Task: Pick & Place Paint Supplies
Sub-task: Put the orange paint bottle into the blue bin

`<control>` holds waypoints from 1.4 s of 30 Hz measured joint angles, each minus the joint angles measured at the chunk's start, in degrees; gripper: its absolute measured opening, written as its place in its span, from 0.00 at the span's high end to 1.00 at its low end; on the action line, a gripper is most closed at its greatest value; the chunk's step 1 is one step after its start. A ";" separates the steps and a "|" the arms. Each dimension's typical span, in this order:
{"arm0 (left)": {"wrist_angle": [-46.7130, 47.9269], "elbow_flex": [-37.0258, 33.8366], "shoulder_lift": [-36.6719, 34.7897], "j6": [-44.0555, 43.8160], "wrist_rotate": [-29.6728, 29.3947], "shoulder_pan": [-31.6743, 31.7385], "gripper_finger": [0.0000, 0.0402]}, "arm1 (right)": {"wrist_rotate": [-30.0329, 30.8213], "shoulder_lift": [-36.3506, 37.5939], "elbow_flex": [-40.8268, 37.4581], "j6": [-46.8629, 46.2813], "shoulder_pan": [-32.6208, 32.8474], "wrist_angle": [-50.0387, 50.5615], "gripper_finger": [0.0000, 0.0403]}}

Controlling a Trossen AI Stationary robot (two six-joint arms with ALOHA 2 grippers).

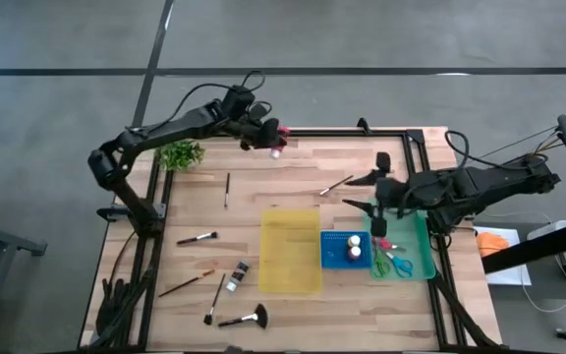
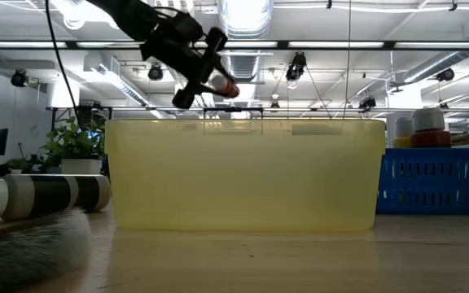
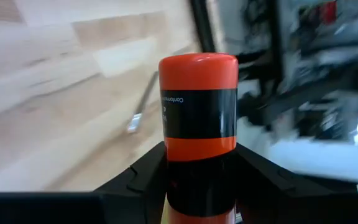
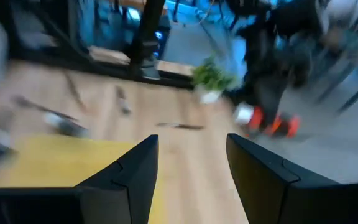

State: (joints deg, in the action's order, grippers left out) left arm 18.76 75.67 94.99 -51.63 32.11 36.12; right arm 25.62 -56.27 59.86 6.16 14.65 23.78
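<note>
Pale, smooth wooden table (image 1: 293, 305); translucent plastic yellow tray (image 2: 243, 175); glossy plastic red paint bottle (image 3: 198, 102) with matt black band.

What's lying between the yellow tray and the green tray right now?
In the high view, the blue tray sits between the yellow tray and the green tray, with two small paint bottles in it.
</note>
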 joint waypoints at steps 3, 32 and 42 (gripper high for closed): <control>-3.74 0.10 -1.02 -7.21 -0.43 -2.22 0.60 | 6.36 -5.96 5.23 14.63 -0.04 -0.03 0.53; -22.72 0.12 -1.09 -29.48 -1.30 -14.48 0.60 | 6.35 -25.70 18.79 39.00 -8.22 1.84 0.53; -23.37 0.12 -1.09 -35.10 -5.85 -15.48 0.60 | 8.19 -26.04 18.76 42.65 -8.41 0.96 0.53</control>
State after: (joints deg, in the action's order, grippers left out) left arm -4.60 75.79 93.91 -86.73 26.26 20.64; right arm 33.81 -82.31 78.63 48.81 6.24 24.74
